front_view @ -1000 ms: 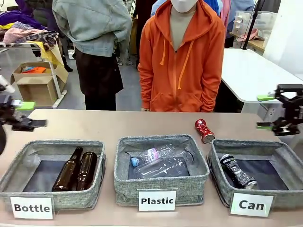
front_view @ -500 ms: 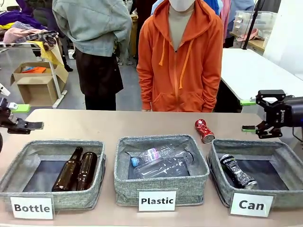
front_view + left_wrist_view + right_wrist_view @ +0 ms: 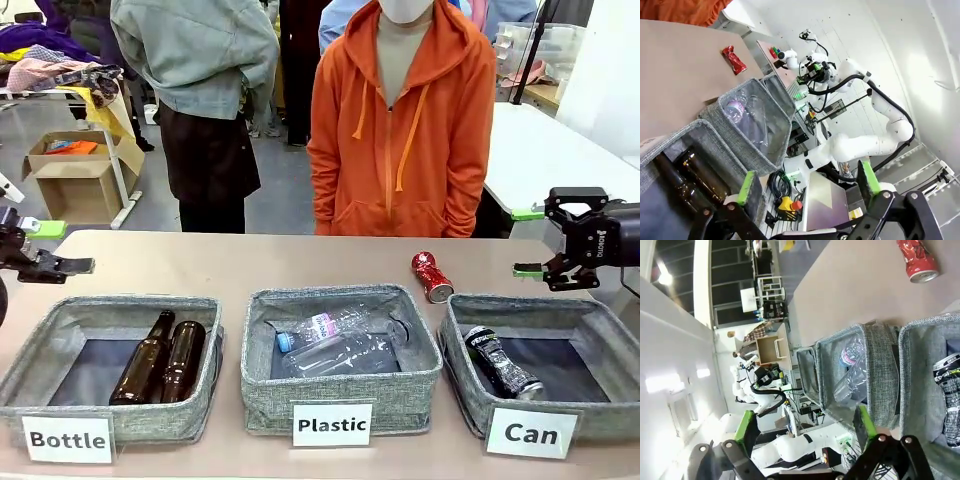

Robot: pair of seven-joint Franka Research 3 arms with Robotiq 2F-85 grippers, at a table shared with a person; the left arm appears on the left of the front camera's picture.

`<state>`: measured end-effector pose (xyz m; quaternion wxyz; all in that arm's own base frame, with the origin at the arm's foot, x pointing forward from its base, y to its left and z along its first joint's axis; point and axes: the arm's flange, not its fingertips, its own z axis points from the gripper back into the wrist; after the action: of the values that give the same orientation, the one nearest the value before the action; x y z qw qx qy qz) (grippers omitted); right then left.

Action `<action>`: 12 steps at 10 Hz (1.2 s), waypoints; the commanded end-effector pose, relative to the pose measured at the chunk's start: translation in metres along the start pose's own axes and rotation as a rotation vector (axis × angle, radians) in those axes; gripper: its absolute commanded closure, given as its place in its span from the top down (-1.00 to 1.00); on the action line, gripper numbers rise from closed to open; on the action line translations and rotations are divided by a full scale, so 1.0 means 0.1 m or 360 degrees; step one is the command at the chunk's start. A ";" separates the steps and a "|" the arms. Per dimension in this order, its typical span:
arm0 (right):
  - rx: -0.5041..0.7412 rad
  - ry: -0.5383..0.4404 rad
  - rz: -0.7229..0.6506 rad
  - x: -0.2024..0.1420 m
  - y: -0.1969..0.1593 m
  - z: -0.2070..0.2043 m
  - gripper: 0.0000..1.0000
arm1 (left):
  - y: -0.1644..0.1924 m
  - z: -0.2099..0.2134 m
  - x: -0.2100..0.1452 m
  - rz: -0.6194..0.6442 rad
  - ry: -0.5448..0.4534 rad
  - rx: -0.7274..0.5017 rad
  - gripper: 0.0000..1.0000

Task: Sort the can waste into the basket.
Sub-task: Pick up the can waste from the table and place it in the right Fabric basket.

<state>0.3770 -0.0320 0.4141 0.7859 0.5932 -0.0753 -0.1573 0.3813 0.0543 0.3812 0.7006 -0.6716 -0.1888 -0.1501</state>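
Observation:
A dented red can point(image 3: 432, 277) lies on the table just behind the left far corner of the grey basket point(image 3: 545, 306) labelled "Can". A black can point(image 3: 500, 362) with white print lies on that basket's dark floor. My right gripper point(image 3: 528, 242) hovers open and empty above the basket's far right rim, to the right of the red can. The right wrist view has the red can point(image 3: 917, 259), the black can point(image 3: 952, 405) and the basket point(image 3: 920, 385) beyond the open gripper point(image 3: 805, 426). My left gripper point(image 3: 55, 247) hangs open at the table's far left edge; its wrist view shows the red can point(image 3: 734, 59) far off.
A "Plastic" basket point(image 3: 262, 385) with clear bottles stands in the middle, and a "Bottle" basket point(image 3: 40, 330) with two brown bottles point(image 3: 160, 358) stands at the left. A person in an orange hoodie point(image 3: 400, 130) stands at the far edge. Bare table lies behind the baskets.
My right gripper has moved left, in over the table edge toward the Can basket. The person has stepped slightly to the right. The left gripper has barely shifted.

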 end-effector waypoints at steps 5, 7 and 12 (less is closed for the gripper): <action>-0.0442 -0.0071 0.0055 -0.08 0.09 -0.28 1.00 | -0.01 0.01 0.03 0.0000 -0.0008 0.0002 1.00; -0.0877 -0.0172 0.0223 -0.07 0.39 -0.59 1.00 | -0.01 0.01 0.03 0.0000 -0.0008 0.0002 1.00; -0.1699 -0.0501 0.0915 0.03 0.48 -1.36 1.00 | -0.01 0.01 0.03 0.0000 -0.0008 0.0002 1.00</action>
<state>0.4243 0.1023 0.4260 0.9640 0.0905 -0.2483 -0.0284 0.3819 0.0549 0.3809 0.7010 -0.6712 -0.1890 -0.1495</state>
